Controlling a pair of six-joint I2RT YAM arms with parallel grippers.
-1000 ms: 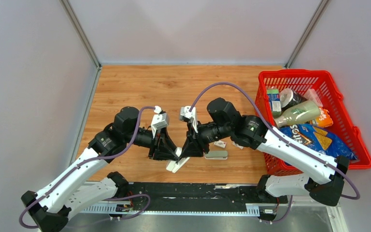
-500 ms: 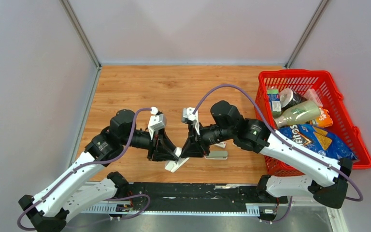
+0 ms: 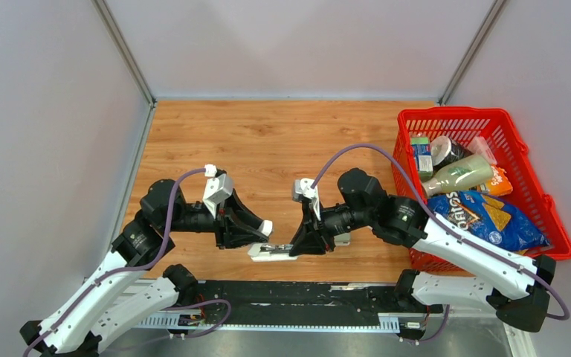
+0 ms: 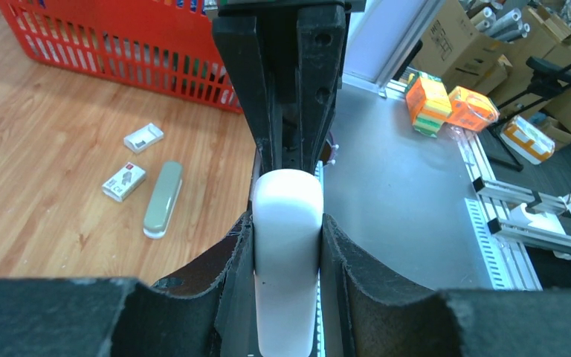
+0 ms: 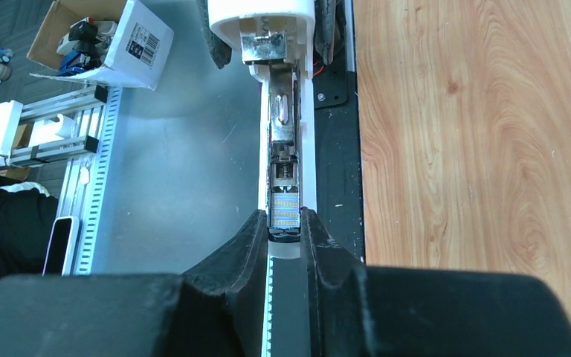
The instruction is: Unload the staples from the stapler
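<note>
Centrally, rounded white plastic stapler (image 3: 270, 252), ribbed silvery metal staples (image 5: 285, 210) within.

1. The far half of the table (image 3: 268, 134) is open wood, with free passage from the left wall (image 3: 44, 149) across to the basket.
2. The red basket (image 3: 452, 111), heaped with groceries, blocks the right side.
3. Near the front edge, the left gripper (image 3: 262, 227) and right gripper (image 3: 298, 248) both clamp the stapler (image 3: 269, 253), barring the middle.
4. Between stapler and basket, a grey bar (image 4: 162, 199) and white packets (image 4: 125, 181) lie on the wood and narrow that gap.
</note>
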